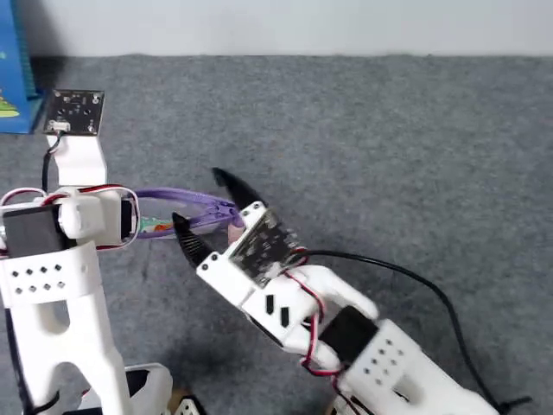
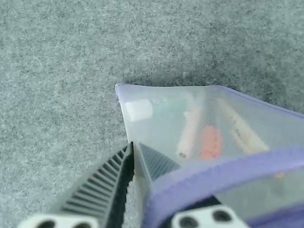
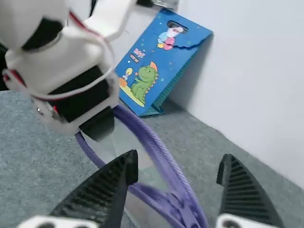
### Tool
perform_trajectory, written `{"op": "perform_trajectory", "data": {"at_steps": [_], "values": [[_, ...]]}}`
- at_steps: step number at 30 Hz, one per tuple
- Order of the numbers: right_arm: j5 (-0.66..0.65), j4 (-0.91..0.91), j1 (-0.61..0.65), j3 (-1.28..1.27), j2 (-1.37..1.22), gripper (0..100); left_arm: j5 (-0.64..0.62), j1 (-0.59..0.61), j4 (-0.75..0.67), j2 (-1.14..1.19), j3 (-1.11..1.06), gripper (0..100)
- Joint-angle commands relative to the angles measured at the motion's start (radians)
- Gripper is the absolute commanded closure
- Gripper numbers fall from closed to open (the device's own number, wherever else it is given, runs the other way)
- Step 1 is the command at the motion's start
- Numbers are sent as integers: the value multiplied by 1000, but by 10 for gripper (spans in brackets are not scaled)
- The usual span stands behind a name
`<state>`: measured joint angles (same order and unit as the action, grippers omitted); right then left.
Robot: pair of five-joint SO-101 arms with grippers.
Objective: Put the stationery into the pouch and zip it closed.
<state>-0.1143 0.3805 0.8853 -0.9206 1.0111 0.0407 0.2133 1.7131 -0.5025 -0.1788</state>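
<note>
Nearest you, the right gripper [image 3: 179, 161] has its fingers spread wide and holding nothing. They straddle one end of the pouch [image 1: 173, 207], one on each side without touching it. The two purple zip bands [image 3: 156, 142] run together into a single point in the gap between them. The slider sits at that junction.

From there the bands part and lead away from you, so the mouth is open and the zip is not yet drawn. The pouch's long axis runs straight from your right fingers to the left gripper [image 2: 134, 148], crosswise over the grey desk [image 1: 389, 156]. The pouch hangs between the two arms.

At the far end the left fingers are clamped on the clear wall of the pouch just below the zip band. The stationery [image 2: 209, 140] already lies inside, visible through the clear wall.

I judge that only the zipping remains. Your right arm is the nearer one, and its pull would have to follow the long axis toward the left arm, which anchors that end.

Beyond both arms a blue gift bag [image 3: 152, 66] leans against the wall.
</note>
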Motion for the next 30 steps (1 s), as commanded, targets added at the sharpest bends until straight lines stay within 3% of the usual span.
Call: {"op": "perform_trajectory", "data": {"at_steps": [1,6,11,18,26,30], "values": [[40,197,-38,98,108,721,-9,-11,-34,55,-59,987],[43,394,-107,77,182,721,-9,-14,-44,55,-65,987],[44,406,-128,-40,193,721,-11,-15,-44,55,-64,987],[87,143,-117,-219,180,722,-11,-17,-46,55,-64,987],[91,-35,-113,-222,-13,727,-11,-17,-46,57,-65,987],[86,-99,-114,-222,-93,837,-11,-12,-46,58,-65,987]]}}
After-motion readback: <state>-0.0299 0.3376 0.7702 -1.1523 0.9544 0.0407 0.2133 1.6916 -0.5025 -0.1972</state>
